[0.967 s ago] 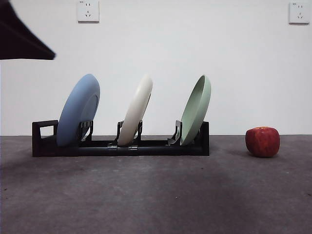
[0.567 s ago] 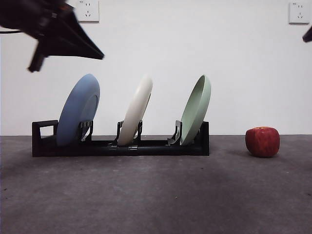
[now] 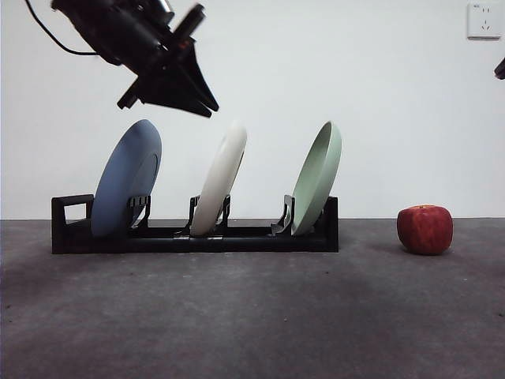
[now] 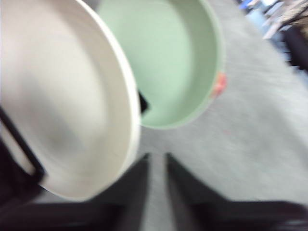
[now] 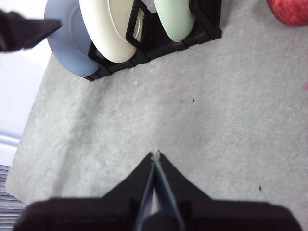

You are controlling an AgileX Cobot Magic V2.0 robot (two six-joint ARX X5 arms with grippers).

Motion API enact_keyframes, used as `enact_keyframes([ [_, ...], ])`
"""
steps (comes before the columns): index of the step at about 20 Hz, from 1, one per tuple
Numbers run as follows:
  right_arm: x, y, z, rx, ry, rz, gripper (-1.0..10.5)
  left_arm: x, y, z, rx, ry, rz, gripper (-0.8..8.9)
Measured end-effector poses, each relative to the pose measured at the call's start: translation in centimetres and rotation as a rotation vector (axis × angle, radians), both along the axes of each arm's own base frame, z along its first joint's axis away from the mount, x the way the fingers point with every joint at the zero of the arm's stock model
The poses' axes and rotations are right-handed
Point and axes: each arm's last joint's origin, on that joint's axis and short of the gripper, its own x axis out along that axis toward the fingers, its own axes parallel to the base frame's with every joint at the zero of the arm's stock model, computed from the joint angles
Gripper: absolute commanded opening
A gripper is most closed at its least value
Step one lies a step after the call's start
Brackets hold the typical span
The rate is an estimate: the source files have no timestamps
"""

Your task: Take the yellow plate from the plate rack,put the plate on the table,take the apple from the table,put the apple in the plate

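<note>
Front view: black plate rack (image 3: 197,234) sits on the dark grey table (image 3: 252,316), left of centre, loop handle at its left end. Three plates stand in its slots, all leaning to the right: blue plate (image 3: 126,189) on the left, yellow plate (image 3: 220,178) in the middle slot, pale green plate (image 3: 317,178) on the right. The yellow one looks cream, not really yellow, and rests between the prongs, not lifted.

Apple (image 3: 425,229) stands on the table well to the right of the rack, apart from everything, dark red.

Left gripper (image 3: 207,104) comes in from the upper left, big and dark, tips pointing down to the right. It hangs in the air above the gap between the blue and yellow plates, just left of the yellow plate's top rim, not touching it. In the left wrist view, blurred, its jaws show a narrow gap, slightly parted, nothing between them; the yellow plate (image 4: 62,101) fills the near side, the green plate (image 4: 168,62) behind it.

Right gripper (image 5: 155,156) hangs high over bare table on the near side of the rack, jaws pressed together, empty. Its wrist view shows the rack (image 5: 159,41), all three plates and the apple (image 5: 291,12) at a corner. In the front view only a black tip shows at the right edge.

Wall socket (image 3: 484,20) on the white wall, upper right.
</note>
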Motion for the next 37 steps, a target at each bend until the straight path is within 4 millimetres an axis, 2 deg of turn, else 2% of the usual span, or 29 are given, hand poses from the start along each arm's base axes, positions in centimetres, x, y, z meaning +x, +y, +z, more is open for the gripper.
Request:
enact_keyframes([
  [1,-0.1,0.0,-0.1,-0.008,0.002,0.006,0.0,0.3,-0.3,-0.1,0.01,-0.009,0.002,6.0],
  [5,-0.3,0.0,-0.4,-0.043,0.025,0.015,0.0,0.6,-1.6,-0.7,0.028,-0.052,-0.023,6.04],
  [9,-0.2,0.0,-0.7,-0.047,0.049,0.02,0.0,0.8,-2.8,-1.5,0.077,-0.089,-0.039,7.69],
  [11,-0.1,0.0,-0.8,-0.048,0.054,0.022,0.0,1.0,-3.2,-1.9,0.089,-0.1,-0.05,7.68],
  [15,-0.1,0.0,-0.8,-0.051,0.053,0.024,0.0,1.3,-3.9,-3.2,0.125,-0.091,-0.049,6.64],
  [16,-0.1,0.0,-0.8,-0.053,0.052,0.025,0.0,1.4,-4.0,-3.5,0.131,-0.084,-0.052,6.03],
  [19,-0.1,0.0,-0.8,-0.053,0.055,0.025,0.0,1.7,-4.5,-4.6,0.144,-0.065,-0.062,3.22],
  [21,-0.1,0.0,-0.8,-0.053,0.057,0.025,0.0,1.8,-4.5,-4.6,0.158,-0.078,-0.053,2.09],
  [25,-0.3,0.0,-0.9,-0.052,0.075,0.026,0.0,1.9,-4.5,-4.5,0.163,-0.095,-0.043,1.72],
  [28,-0.3,0.0,-0.9,-0.053,0.075,0.027,0.0,1.9,-4.5,-4.5,0.163,-0.097,-0.043,0.19],
  [29,-0.3,0.0,-0.9,-0.054,0.074,0.028,0.0,1.9,-4.5,-4.5,0.163,-0.097,-0.043,-0.06],
  [37,-0.3,0.0,-0.9,-0.054,0.074,0.028,0.0,2.0,-4.2,-4.3,0.169,-0.111,-0.033,-0.05],
])
